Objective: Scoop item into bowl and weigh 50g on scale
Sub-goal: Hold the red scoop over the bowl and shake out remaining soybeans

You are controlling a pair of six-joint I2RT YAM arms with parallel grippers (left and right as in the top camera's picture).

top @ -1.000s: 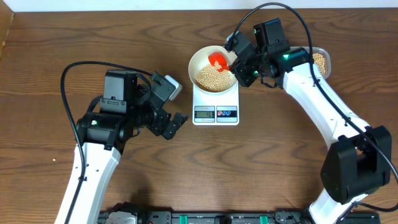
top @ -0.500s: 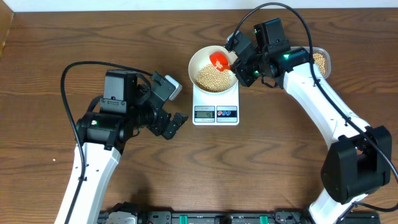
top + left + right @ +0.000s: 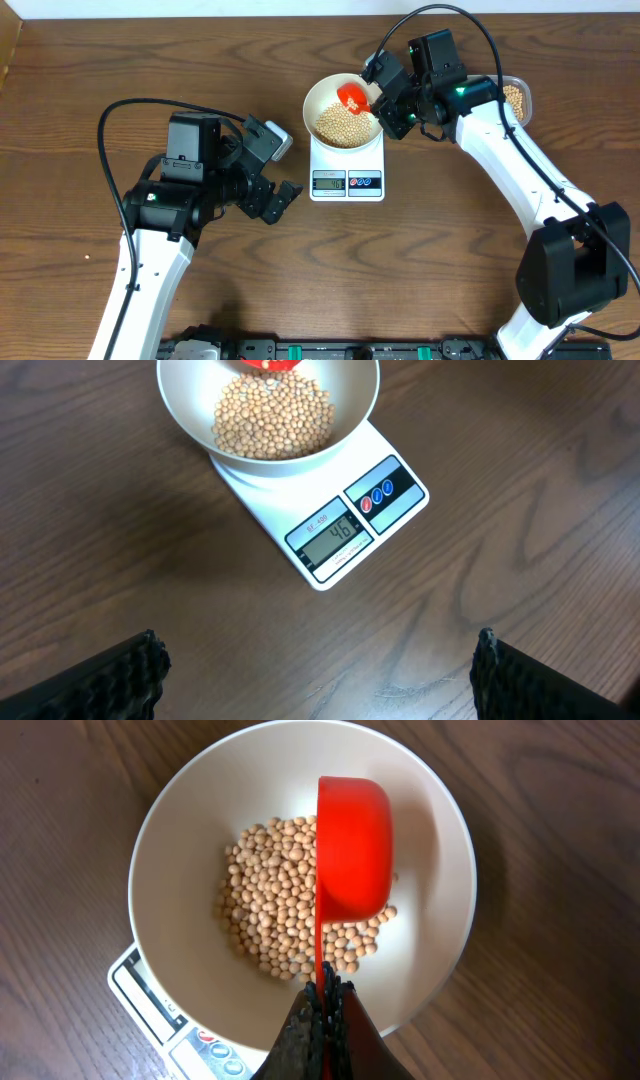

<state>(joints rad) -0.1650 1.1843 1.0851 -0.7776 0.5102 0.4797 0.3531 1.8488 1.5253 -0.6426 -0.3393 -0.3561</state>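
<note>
Well, on the left my left hand (image 3: 278,197) hangs released above the table (image 3: 450,270), fingers spread. I judge it is parked there so its camera can look down on the scale (image 3: 347,172), whose display (image 3: 333,533) reads 46. The white bowl (image 3: 318,92) sits on the scale with the beans (image 3: 345,125) heaped in its middle. My right hand (image 3: 322,1020) is clenched on the handle of a red scoop (image 3: 352,845), tipped on its side over the bowl, presumably to trickle beans gently. Far right, the clear container (image 3: 516,97) holds the supply. A few grams remain, I reckon.
</note>
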